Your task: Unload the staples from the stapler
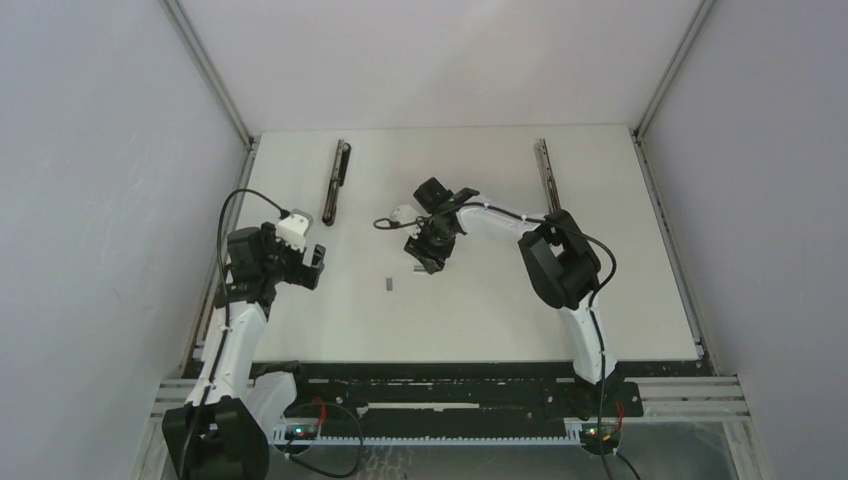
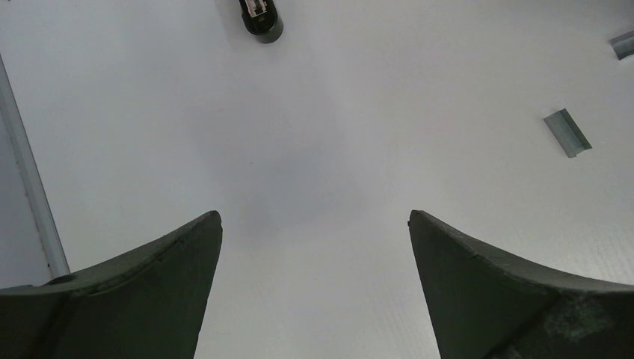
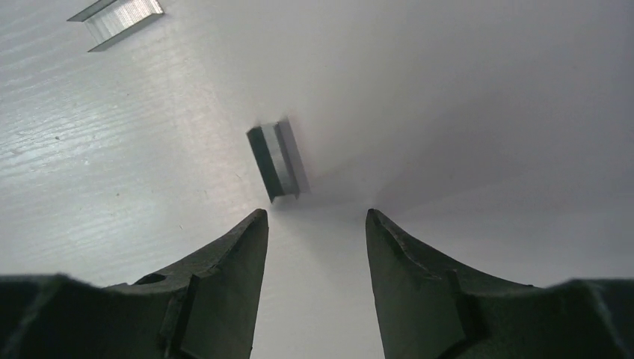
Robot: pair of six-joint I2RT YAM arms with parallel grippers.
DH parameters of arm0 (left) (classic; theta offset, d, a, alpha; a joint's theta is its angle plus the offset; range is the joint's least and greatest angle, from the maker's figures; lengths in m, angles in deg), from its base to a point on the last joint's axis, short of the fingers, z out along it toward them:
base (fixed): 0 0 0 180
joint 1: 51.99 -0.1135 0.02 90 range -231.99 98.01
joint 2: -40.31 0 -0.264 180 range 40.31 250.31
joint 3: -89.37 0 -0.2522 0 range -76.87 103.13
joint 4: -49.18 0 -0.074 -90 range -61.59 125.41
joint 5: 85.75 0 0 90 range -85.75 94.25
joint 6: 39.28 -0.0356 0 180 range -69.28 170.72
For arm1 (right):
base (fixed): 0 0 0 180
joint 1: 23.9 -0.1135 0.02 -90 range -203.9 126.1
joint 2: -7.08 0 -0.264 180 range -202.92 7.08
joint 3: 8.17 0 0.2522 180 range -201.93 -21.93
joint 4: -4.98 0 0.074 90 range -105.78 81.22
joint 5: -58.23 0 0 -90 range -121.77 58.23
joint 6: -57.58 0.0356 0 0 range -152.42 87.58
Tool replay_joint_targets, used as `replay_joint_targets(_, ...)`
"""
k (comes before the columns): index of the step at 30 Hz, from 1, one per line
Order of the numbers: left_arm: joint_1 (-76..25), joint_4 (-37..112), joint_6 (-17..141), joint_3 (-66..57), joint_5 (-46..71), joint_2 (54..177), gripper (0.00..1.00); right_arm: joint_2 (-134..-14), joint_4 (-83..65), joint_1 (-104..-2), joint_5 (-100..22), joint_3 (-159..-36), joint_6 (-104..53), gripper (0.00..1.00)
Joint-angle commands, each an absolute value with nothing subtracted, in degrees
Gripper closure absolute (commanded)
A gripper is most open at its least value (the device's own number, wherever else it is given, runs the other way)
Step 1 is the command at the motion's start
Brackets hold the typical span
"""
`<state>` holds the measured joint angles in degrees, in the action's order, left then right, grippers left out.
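Note:
The stapler [image 1: 337, 180] lies opened out flat, long and black, at the back left of the table; its dark end [image 2: 260, 19] shows at the top of the left wrist view. My right gripper [image 3: 315, 217] is open over the table's middle, nothing between its fingers. A short grey strip of staples [image 3: 278, 159] lies flat just beyond its fingertips, apart from them. A second strip [image 3: 119, 16] lies farther off to the left, and it shows alone on the table [image 1: 389, 284]. My left gripper [image 2: 314, 217] hangs wide open and empty at the left, with both strips [image 2: 567, 133] to its right.
A long thin metal rail [image 1: 545, 172] lies at the back right of the white table [image 1: 620, 300]. Grey walls close in the left and right sides, and an aluminium frame edge [image 2: 30, 187] runs along the table's left side.

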<state>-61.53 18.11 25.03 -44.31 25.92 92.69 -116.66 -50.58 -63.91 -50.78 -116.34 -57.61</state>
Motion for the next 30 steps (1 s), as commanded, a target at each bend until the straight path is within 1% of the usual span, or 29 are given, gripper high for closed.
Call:
replay_joint_targets(1,-62.11,18.72,24.05,-43.91,27.27,91.82,0.00,-114.17,-46.78,-67.47,-45.79,-114.87,-63.38,0.48)
replay_joint_targets(7,-62.15,18.73,24.07,-43.99,27.36,91.56,0.00,-114.94,-46.21,-69.38,-43.98,-114.79,-64.26,0.49)
replay_joint_targets(14,-62.15,18.72,24.12,-44.04,27.63,91.17,0.00,-115.96,-45.87,-69.51,-42.77,-114.67,-64.72,0.59)
replay_joint_targets(19,-62.10,18.71,24.14,-44.04,27.63,90.96,0.00,-115.75,-45.46,-69.43,-42.59,-113.81,-65.26,0.68)
replay_joint_targets(26,-62.14,18.72,24.09,-44.08,27.63,91.31,0.00,-115.31,-45.87,-69.43,-44.18,-113.69,-65.13,0.70)
replay_joint_targets(30,-62.16,18.72,24.14,-44.08,27.63,91.31,0.00,-115.01,-46.19,-69.21,-45.44,-113.84,-64.71,0.74)
